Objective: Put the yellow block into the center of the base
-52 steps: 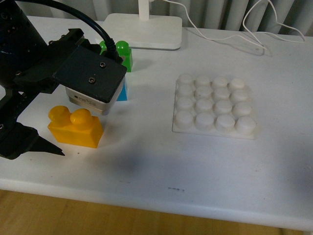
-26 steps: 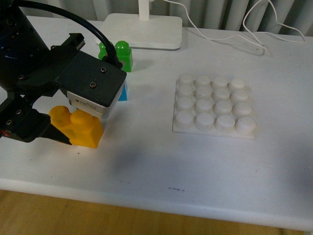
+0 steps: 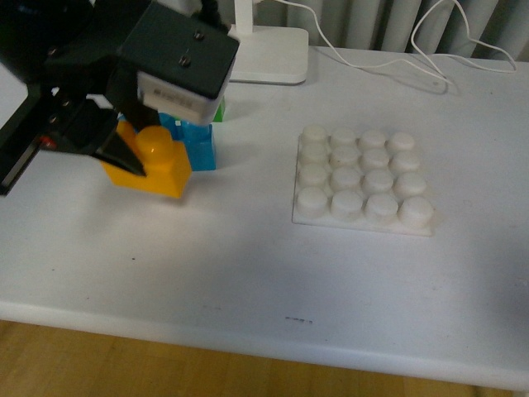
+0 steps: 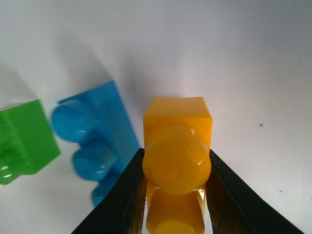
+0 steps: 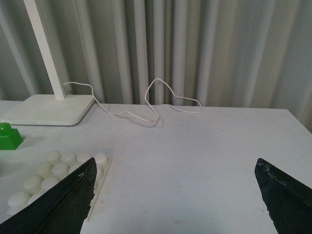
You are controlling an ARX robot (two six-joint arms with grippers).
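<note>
My left gripper [image 3: 142, 161] is shut on the yellow block [image 3: 163, 168], its black fingers pressing both long sides of the block [image 4: 176, 161]. The block hangs a little above the table at the left, studs up, just in front of a blue brick [image 3: 198, 143]. The base [image 3: 364, 178], a white square plate of round studs, lies flat on the table to the right with nothing on it. In the right wrist view my right gripper [image 5: 175, 168] stands open above bare table, with the base [image 5: 53, 170] off to one side of it.
A green brick [image 4: 22, 141] sits beside the blue brick [image 4: 92, 141]. The white lamp foot [image 3: 264, 54] stands at the back, and a thin white cable [image 3: 413, 50] trails across the back right. The table's front edge runs well in front of the base.
The left gripper came down around the yellow block, shut on it, then lifted it off the table and carried it back towards the blue brick.
</note>
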